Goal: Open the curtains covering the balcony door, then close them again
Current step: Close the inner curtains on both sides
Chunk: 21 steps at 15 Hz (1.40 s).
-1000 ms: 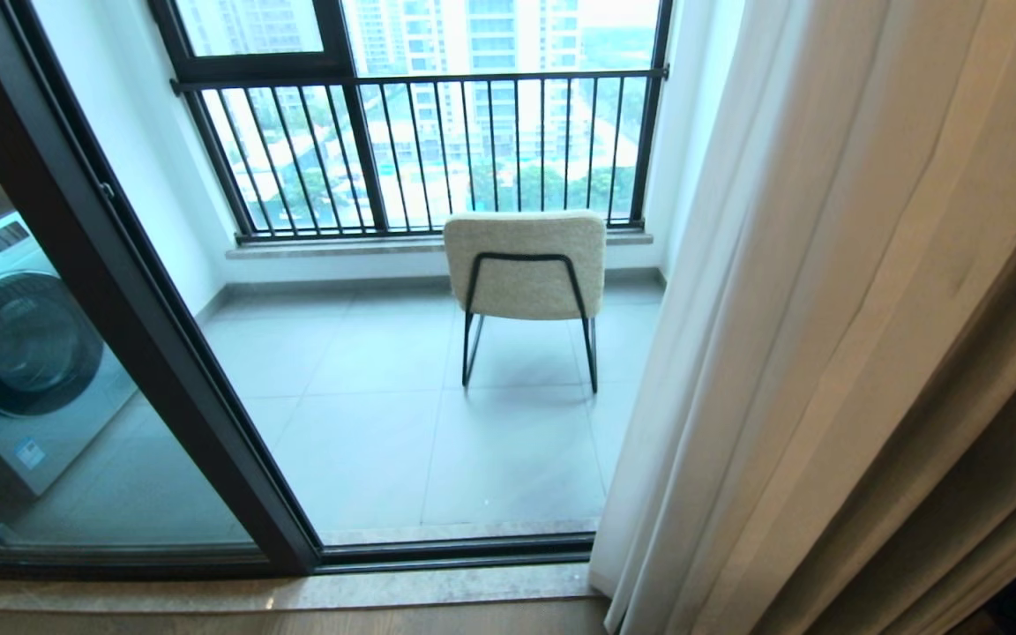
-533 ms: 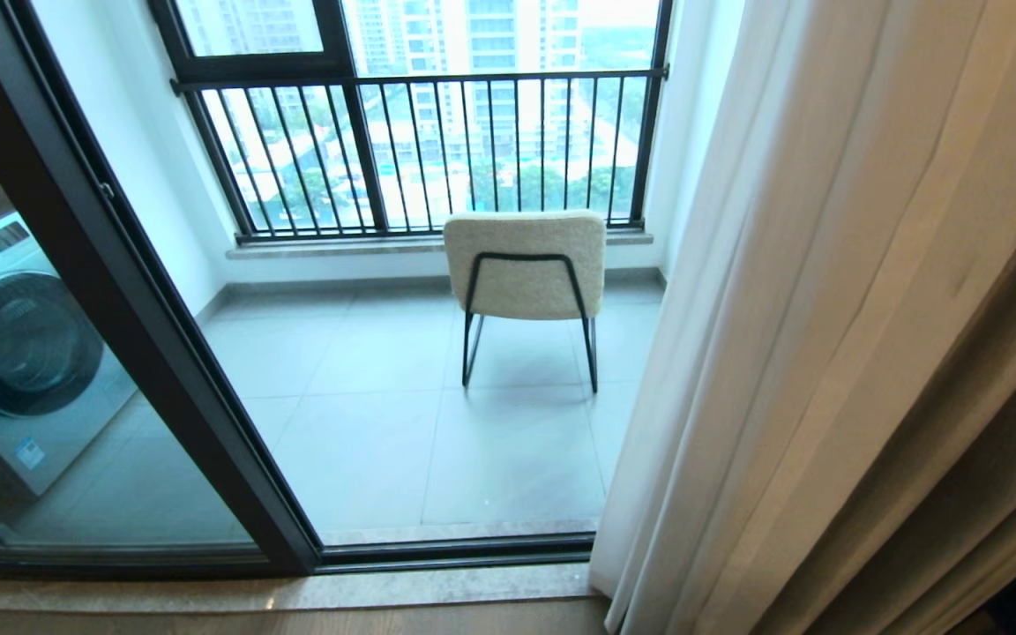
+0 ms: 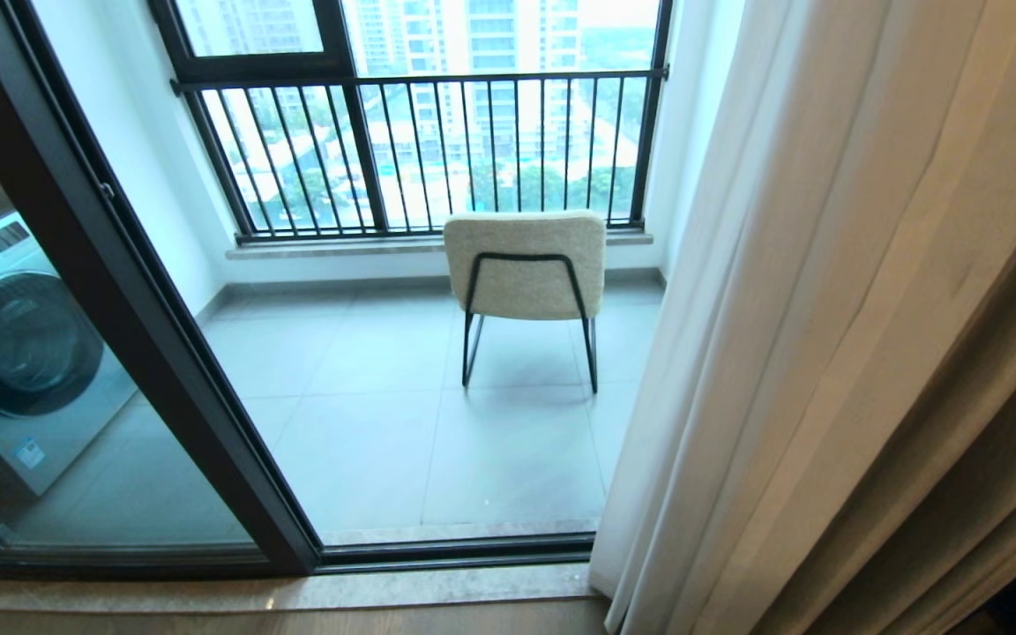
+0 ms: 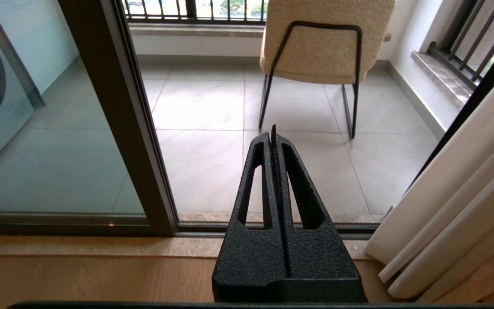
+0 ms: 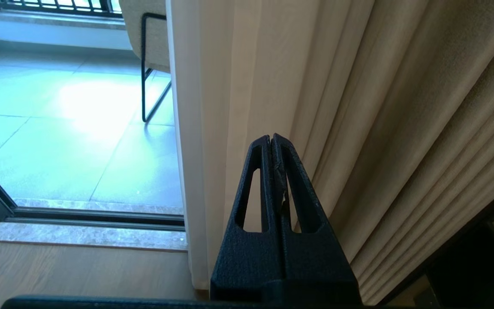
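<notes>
The scene showed a balcony doorway with the curtains gathered at the right, so the opening step looked done and the closing step was judged to be next.

At far left, behind glass, stood a grey washing machine. Beside it the dark frame of the balcony door slanted down to the sill track, and the doorway to its right stood uncovered. Through it lay a grey tiled floor, a cream chair on thin black legs with its back to the camera, and beyond that a black-barred railing window looking out on tall buildings. The white sheer curtains hung in bunched vertical folds from the doorway's right edge down to the pale stone sill, with thicker tan drapes further right. A strip of wooden floor ran inside the sill.

Neither arm appeared in the head view. The left gripper, fingers pressed together and empty, pointed at the open doorway. The right gripper, fingers also together and holding nothing, pointed at the curtain folds near their leading edge.

To close the curtains, the right gripper would probably need to part its fingers, take the sheer's free edge and draw it leftward across the door. The loose fabric might slip or bunch.
</notes>
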### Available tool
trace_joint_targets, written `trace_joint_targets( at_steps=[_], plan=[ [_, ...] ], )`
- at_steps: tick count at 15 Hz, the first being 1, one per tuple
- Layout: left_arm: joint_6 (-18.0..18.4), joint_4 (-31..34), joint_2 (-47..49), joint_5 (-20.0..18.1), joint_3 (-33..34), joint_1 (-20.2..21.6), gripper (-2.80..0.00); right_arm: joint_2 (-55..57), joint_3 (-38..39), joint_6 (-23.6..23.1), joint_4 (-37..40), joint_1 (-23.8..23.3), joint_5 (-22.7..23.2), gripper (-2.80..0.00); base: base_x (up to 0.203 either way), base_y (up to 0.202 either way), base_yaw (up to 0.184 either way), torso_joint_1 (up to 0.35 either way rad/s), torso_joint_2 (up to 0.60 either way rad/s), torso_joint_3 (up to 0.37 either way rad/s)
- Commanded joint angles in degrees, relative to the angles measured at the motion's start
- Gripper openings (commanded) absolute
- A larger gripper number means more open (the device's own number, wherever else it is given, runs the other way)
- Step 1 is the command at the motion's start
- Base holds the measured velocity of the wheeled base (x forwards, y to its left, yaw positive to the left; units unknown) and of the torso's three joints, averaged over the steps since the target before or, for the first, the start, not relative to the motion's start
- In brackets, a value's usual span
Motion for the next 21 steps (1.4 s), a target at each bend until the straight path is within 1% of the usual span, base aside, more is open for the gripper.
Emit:
trace_joint_targets(
  at_steps=[1, 3, 6, 10, 12, 15, 17, 19, 21],
  plan=[
    [0.0, 0.0, 0.0, 0.0, -0.1, -0.1, -2.8, -0.2, 0.0, -0.1, 0.0, 0.0, 0.1, -2.8, 0.0, 0.0, 0.0, 0.0, 0.0, 0.0],
    [0.0, 0.0, 0.0, 0.0, 0.0, 0.0, -2.8, -0.2, 0.0, 0.8, 0.5, 0.0, 0.0, -2.8, 0.0, 0.0, 0.0, 0.0, 0.0, 0.0],
    [0.0, 0.0, 0.0, 0.0, 0.0, -0.1, -2.8, -0.2, 0.0, 0.8, 0.1, 0.0, 0.0, -2.8, 0.0, 0.0, 0.0, 0.0, 0.0, 0.0],
    [0.0, 0.0, 0.0, 0.0, 0.0, 0.0, -2.8, -0.2, 0.0, -0.4, -0.5, 0.0, -0.2, -2.8, 0.0, 0.0, 0.0, 0.0, 0.0, 0.0],
    [0.0, 0.0, 0.0, 0.0, 0.0, 0.0, -2.8, -0.2, -0.4, -1.6, -2.4, 0.0, 0.2, -2.8, 0.0, 0.0, 0.0, 0.0, 0.0, 0.0],
    [0.0, 0.0, 0.0, 0.0, 0.0, 0.0, -2.8, 0.1, -5.9, -1.7, -1.4, 0.0, 1.0, -2.8, 0.0, 0.0, 0.0, 0.0, 0.0, 0.0],
    [0.0, 0.0, 0.0, 0.0, 0.0, 0.0, -2.8, 2.4, -10.7, -1.8, -0.7, 0.0, 3.1, -2.8, 0.0, 0.0, 0.0, 0.0, 0.0, 0.0],
    [0.0, 0.0, 0.0, 0.0, 0.0, 0.0, -2.8, 8.3, -14.9, -1.8, -1.8, 0.1, 4.7, -2.8, 0.0, 0.0, 0.0, 0.0, 0.0, 0.0],
    [0.0, 0.0, 0.0, 0.0, 0.0, 0.0, -2.8, 16.3, -19.7, -1.8, -5.2, 1.4, 5.2, -2.8, 0.0, 0.0, 0.0, 0.0, 0.0, 0.0]
  ],
)
